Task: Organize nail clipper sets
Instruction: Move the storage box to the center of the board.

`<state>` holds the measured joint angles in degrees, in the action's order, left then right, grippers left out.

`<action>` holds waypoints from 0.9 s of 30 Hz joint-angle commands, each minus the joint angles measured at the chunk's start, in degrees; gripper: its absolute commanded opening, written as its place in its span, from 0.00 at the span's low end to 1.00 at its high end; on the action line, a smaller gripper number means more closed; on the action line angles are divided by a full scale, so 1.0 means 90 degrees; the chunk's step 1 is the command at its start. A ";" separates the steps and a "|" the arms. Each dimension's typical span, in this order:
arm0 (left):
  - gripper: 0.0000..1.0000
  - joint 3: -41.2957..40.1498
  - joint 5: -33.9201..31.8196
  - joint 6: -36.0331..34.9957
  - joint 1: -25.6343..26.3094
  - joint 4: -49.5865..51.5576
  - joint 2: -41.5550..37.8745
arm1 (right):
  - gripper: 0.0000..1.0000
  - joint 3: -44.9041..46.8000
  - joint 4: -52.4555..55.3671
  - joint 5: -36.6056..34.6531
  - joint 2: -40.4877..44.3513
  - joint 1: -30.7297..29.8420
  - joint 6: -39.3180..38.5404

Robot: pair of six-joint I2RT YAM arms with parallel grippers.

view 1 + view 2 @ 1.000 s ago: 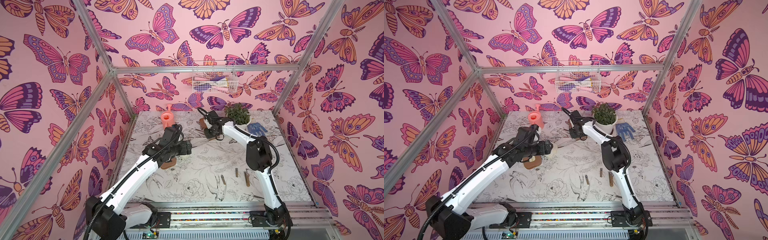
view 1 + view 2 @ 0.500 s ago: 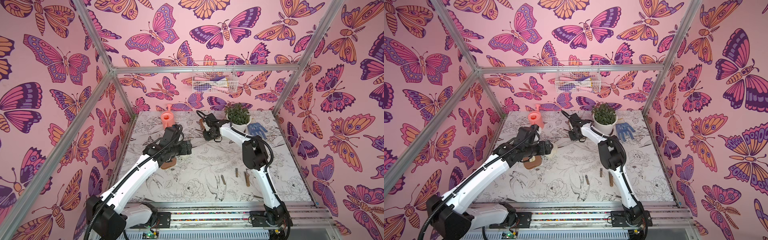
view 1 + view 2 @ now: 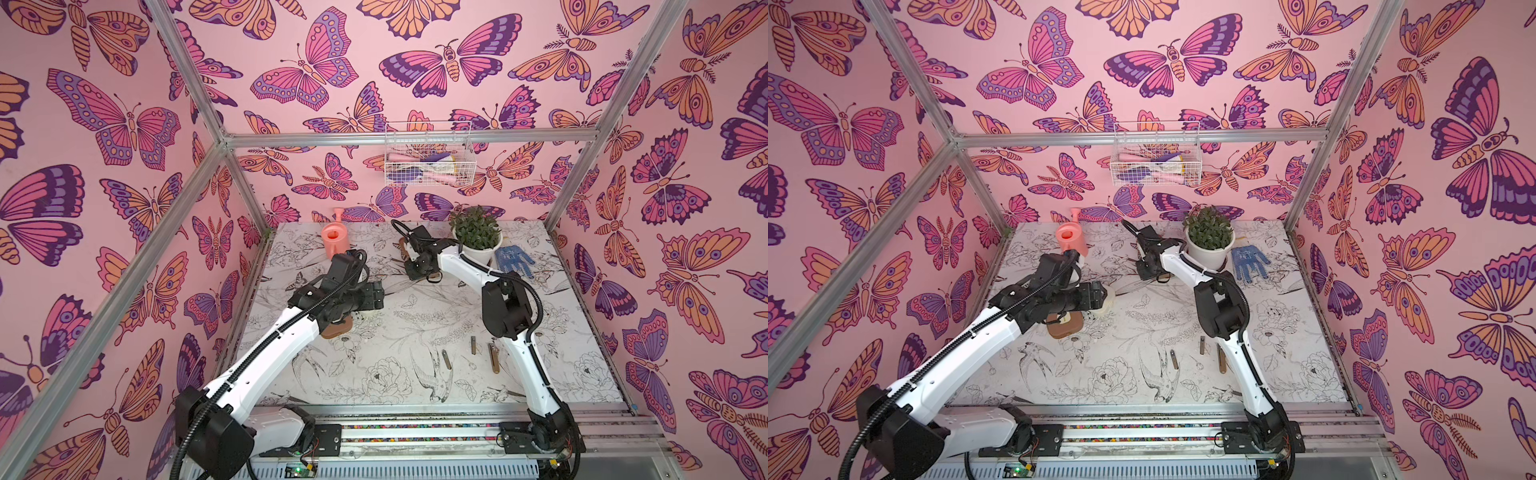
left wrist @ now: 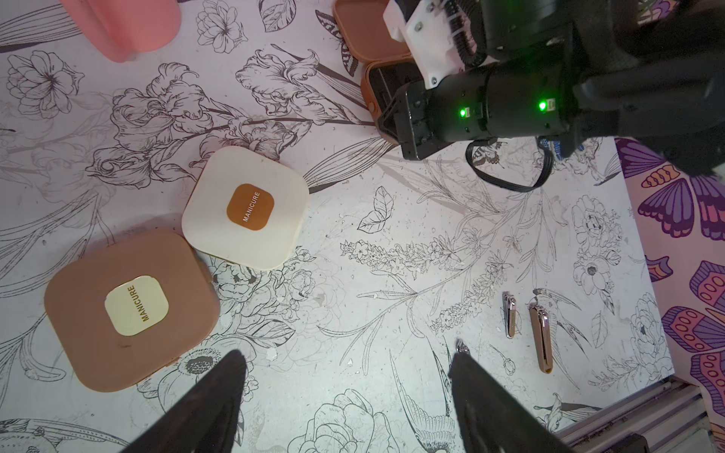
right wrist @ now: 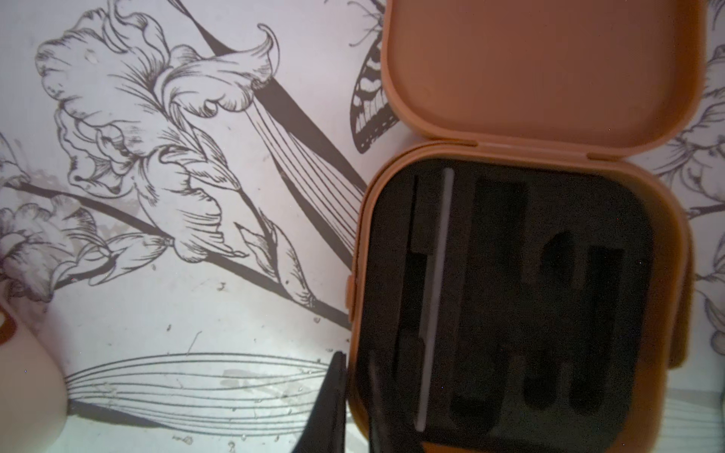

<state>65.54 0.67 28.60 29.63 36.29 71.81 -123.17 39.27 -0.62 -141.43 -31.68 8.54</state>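
- Jaws of right gripper (image 5: 355,359) are pinching the side wall of the open tan case (image 5: 673,274) at the far side of the table (image 4: 353,196), one finger inside, one outside.
- Left gripper (image 4: 345,357) is hovering, jaws wide, gripping nothing.
- Closed tan case (image 4: 78,313) and cream case (image 4: 274,243) are lying just beside each other.
- Long clipper (image 4: 541,337) and short clipper (image 4: 509,315) are lying side by side, well apart from the cases.
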 commanded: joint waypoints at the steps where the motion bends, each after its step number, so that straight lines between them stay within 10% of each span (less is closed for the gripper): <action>1: 0.84 0.0052 0.0072 -0.0053 -0.0030 0.0116 0.0031 | 0.04 -0.0003 0.0232 0.0020 -0.0180 -0.0090 -0.0145; 27: 0.84 -0.0143 0.0132 0.0067 -0.0030 0.0245 -0.0507 | 0.00 0.5081 -0.1317 0.0078 0.3046 -0.1631 0.0268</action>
<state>65.36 1.74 28.86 29.63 36.58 68.82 -81.84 27.35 -1.61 -116.42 -43.00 9.52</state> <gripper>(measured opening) 0.837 0.049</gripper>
